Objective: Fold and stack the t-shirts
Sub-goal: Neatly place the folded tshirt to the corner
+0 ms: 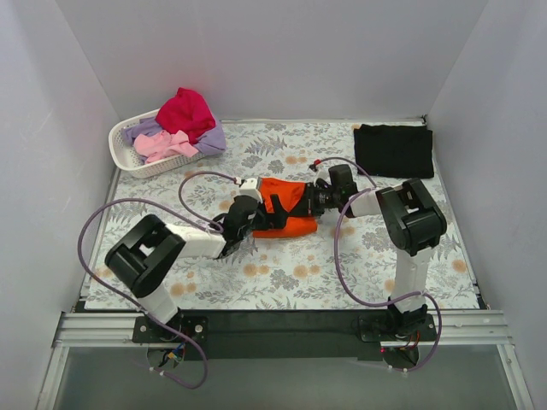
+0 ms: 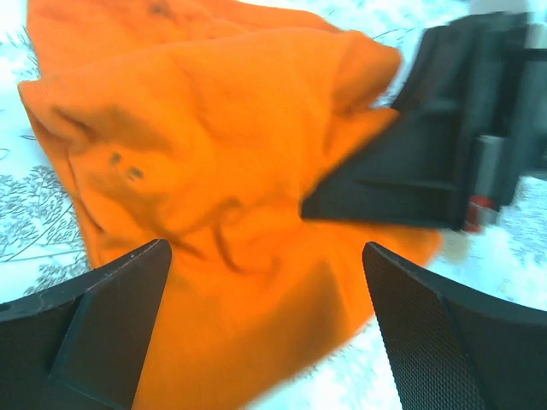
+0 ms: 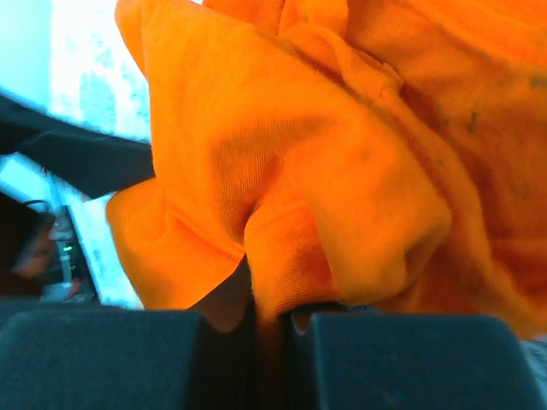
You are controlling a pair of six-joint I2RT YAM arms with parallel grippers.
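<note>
From above, the orange t-shirt lies bunched on the desk, well apart from the basket. Left wrist: your left pincer hangs released over it. Right wrist: your right pincer is clenched on a thin fold; a tug could slip it.

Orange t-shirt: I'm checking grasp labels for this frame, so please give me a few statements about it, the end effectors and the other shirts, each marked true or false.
1. The right end effector is shut on the orange t-shirt. True.
2. The left end effector is clamped on the orange t-shirt. False: its jaws stand open over the cloth.
3. The black t-shirt lies in the white basket. False: it lies flat on the table cloth, far right.
4. The basket holds the magenta shirt, pink shirt and lavender shirt. True.
</note>
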